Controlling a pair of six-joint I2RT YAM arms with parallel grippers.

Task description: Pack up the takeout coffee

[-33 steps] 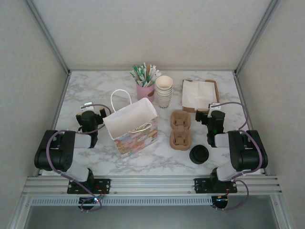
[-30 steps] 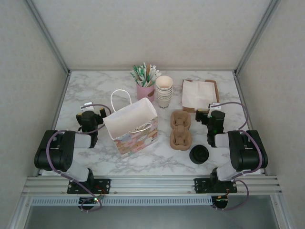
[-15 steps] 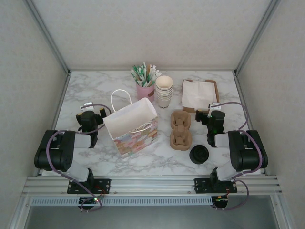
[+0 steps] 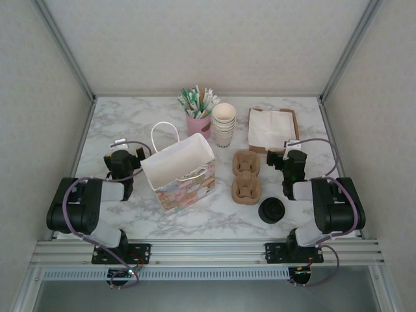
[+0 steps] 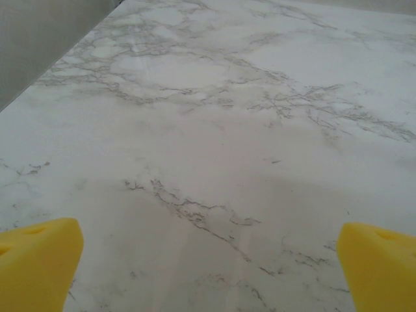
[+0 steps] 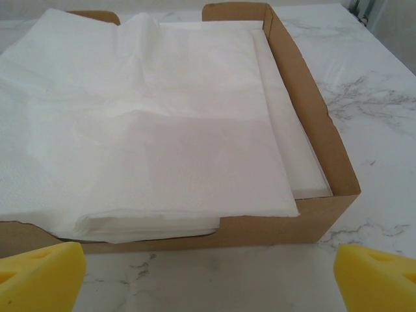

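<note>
TOP: left jaws spread, 9 o'clock, beside paper bag (image 4: 180, 170); right jaws spread, 3 o'clock, near napkin box (image 4: 296, 123); black lids (image 4: 271, 210) at 5 o'clock, cannot tell if a cup's under them | LEFT WRIST: my yellow pads (image 5: 39, 263) wide apart over marble worktop (image 5: 214, 130) | RIGHT WRIST: pads wide apart, napkin box at 12 o'clock

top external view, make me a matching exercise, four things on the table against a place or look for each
Things:
1. paper bag
2. stack of paper cups
3. box of napkins
4. cup carriers

Descriptions:
A. white sheets in a brown tray, far right
B. standing open, left of centre
C. brown, lying flat near the centre
D. cream, nested upright near the back

Pairs: 1-B, 2-D, 3-A, 4-C
</note>
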